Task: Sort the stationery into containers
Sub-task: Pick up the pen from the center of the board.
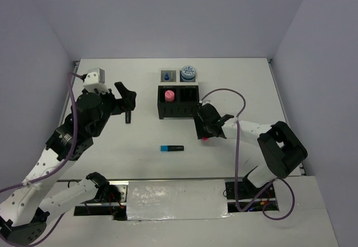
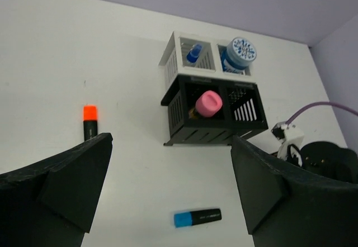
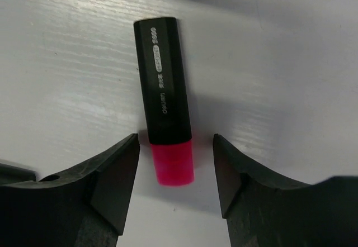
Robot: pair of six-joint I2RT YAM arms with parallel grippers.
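My right gripper (image 1: pixel 206 132) is open and low over the table, its jaws on either side of the pink-red-capped highlighter (image 3: pixel 165 118), which lies flat, not gripped; its cap peeks out in the top view (image 1: pixel 205 139). My left gripper (image 1: pixel 127 103) is open and empty, raised left of the black box (image 1: pixel 162 112). The blue-capped highlighter (image 1: pixel 171 148) lies in the table's middle. The orange-capped highlighter (image 2: pixel 89 122) lies below the left gripper (image 2: pixel 170 141). The pink marker (image 1: pixel 169 95) stands in the box's left compartment. The blue-white pen (image 1: pixel 166 76) and a patterned roll (image 1: pixel 188 72) sit in the two grey trays (image 1: pixel 162 71).
The box's right compartment (image 2: pixel 244 103) looks empty. The right arm's purple cable (image 1: pixel 226 92) loops beside the box. White walls close in the table on the left, right and back.
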